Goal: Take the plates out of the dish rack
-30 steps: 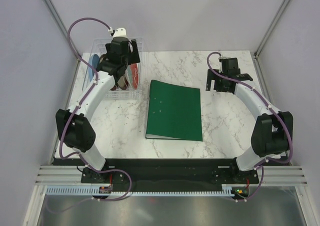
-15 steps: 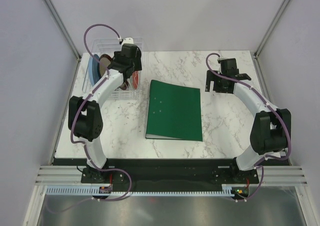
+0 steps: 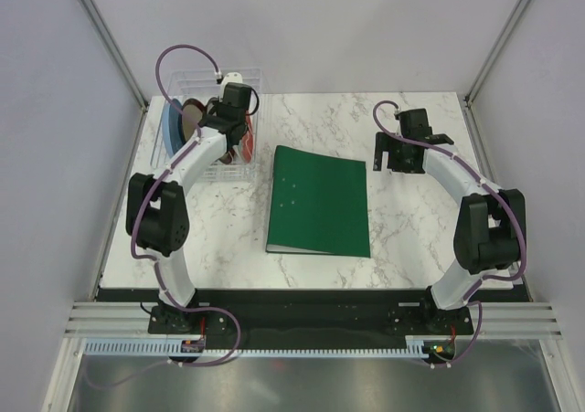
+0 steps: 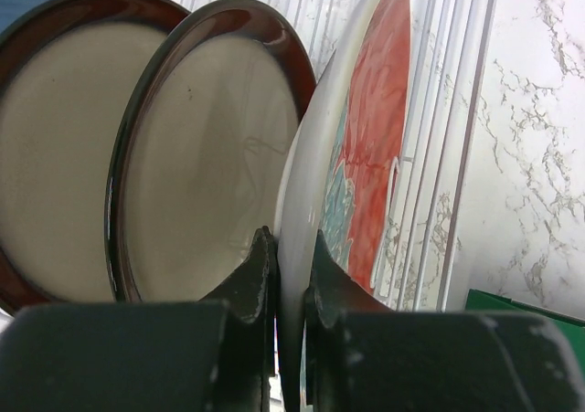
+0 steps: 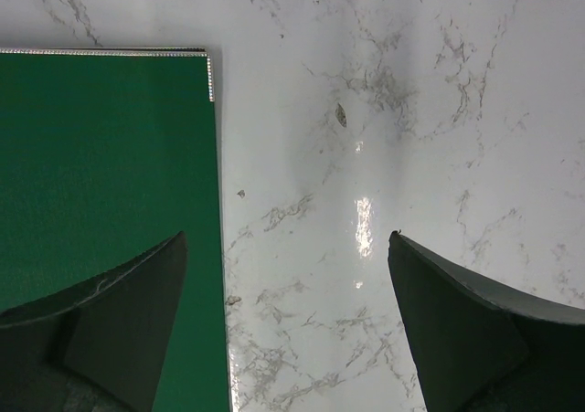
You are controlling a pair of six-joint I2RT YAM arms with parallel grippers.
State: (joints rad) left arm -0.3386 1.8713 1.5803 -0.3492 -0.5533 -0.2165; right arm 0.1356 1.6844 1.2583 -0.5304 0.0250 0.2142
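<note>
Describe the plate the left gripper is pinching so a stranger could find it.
Find the clear dish rack at the table's far left corner, beside the green binder. The plate stands at the end nearest the binder. It alone is red with teal blotches; its neighbours are brown-rimmed with cream centres.

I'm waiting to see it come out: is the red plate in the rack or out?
In. The red plate stands on edge between the dish rack's clear dividers, the left gripper shut on its rim.
</note>
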